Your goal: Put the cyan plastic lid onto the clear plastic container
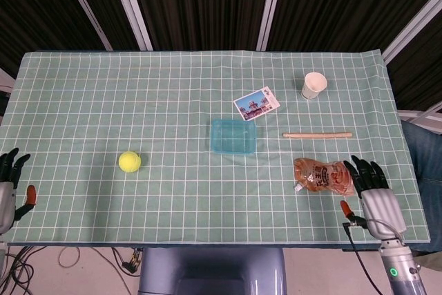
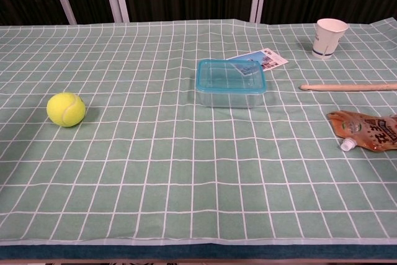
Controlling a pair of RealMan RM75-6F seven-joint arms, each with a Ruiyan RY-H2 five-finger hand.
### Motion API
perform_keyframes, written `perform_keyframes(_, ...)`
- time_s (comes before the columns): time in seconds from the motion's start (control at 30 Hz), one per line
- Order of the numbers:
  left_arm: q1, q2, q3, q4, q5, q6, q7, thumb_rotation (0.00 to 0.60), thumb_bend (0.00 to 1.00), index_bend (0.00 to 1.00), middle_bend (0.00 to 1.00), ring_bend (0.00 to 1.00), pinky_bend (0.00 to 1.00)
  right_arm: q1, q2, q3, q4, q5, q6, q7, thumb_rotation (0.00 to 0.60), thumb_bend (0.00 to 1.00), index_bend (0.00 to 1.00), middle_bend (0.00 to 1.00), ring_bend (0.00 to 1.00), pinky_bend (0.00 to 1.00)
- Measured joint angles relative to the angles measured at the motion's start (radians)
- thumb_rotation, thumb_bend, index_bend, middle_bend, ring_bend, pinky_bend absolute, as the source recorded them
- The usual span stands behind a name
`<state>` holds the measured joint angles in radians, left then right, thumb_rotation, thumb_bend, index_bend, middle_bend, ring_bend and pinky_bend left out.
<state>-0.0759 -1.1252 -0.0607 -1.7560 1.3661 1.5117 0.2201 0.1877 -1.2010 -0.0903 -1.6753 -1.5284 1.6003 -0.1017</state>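
I see the lid [image 2: 230,76] seated on the container [image 2: 231,97]; both hands, left [image 1: 7,195] and right [image 1: 376,198], rest wide and empty at the near edge. I judge nothing remains.

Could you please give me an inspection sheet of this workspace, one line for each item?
Surface: table under a green checked cloth, lying flat.
Job's things: cyan plastic lid sits on the clear plastic container, near the table's middle.
Clutter: tennis ball, postcard, paper cup, wooden stick, brown spouted pouch.
Hands: left hand at the table's near left edge, right hand at the near right edge; both hold nothing, fingers apart.
Cables: black cable by the right hand's wrist; loose cables on the floor.
Surroundings: dark panels with pale metal struts behind the table.
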Motion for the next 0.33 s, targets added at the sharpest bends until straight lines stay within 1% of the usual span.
perform_keyframes(0.07,0.003,0.0,0.005,-0.003,0.011,0.006,0.004,0.6,0.55,0.13,0.0,0.0,0.0,-0.024,-0.006,-0.004,0.027,-0.025,0.03,-0.001,0.6,0.38,0.0,0.0,0.0,0.0)
perform_keyframes(0.17,0.007,0.001,0.009,-0.004,0.018,0.008,0.008,0.6,0.55,0.13,0.0,0.0,0.0,-0.042,-0.008,0.003,0.038,-0.044,0.056,-0.019,0.6,0.38,0.0,0.0,0.0,0.0)
perform_keyframes(0.33,0.007,0.0,0.015,-0.009,0.035,0.007,0.017,0.6,0.54,0.13,0.0,0.0,0.0,-0.058,0.0,0.022,0.044,-0.043,0.054,-0.049,0.6,0.38,0.0,0.0,0.0,0.0)
